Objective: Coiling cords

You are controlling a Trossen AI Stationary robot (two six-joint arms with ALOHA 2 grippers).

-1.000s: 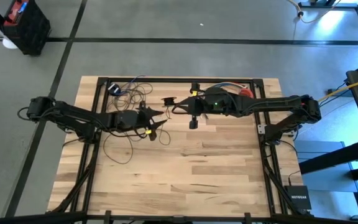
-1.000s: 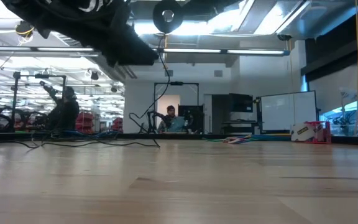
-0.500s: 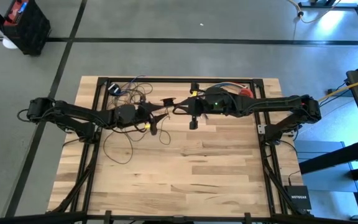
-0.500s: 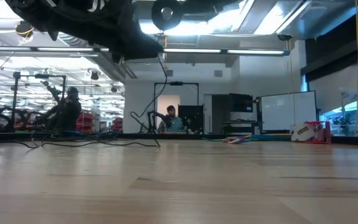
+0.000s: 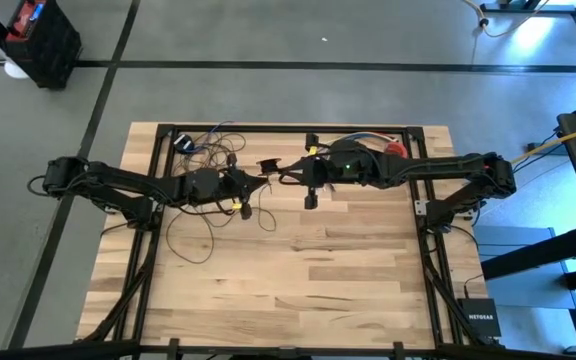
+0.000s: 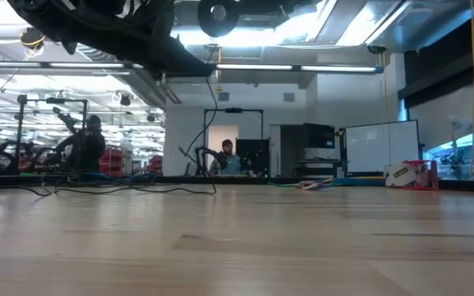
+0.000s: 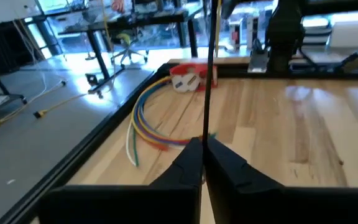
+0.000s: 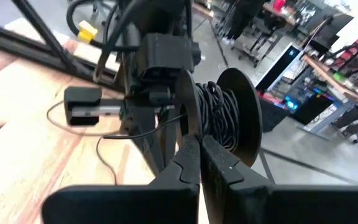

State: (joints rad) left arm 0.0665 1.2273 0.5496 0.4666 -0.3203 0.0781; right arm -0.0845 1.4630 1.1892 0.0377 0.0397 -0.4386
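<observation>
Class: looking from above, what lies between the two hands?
In the high view, a small black spool wound with cord sits between the left hand and right hand.

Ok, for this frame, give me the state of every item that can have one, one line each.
left gripper: shut on the cord, raised above the table.
right gripper: shut, holding the spool.
cord: partly wound on the spool, the rest in loose loops on the table.
spool: held in the air, partly filled.
multicoloured wires: lying loose, untouched.

Thin dark cord, part spooled, part loose.
Some turns sit wound on a black reel held above my table; the rest sprawls in loops on the wood.
</observation>
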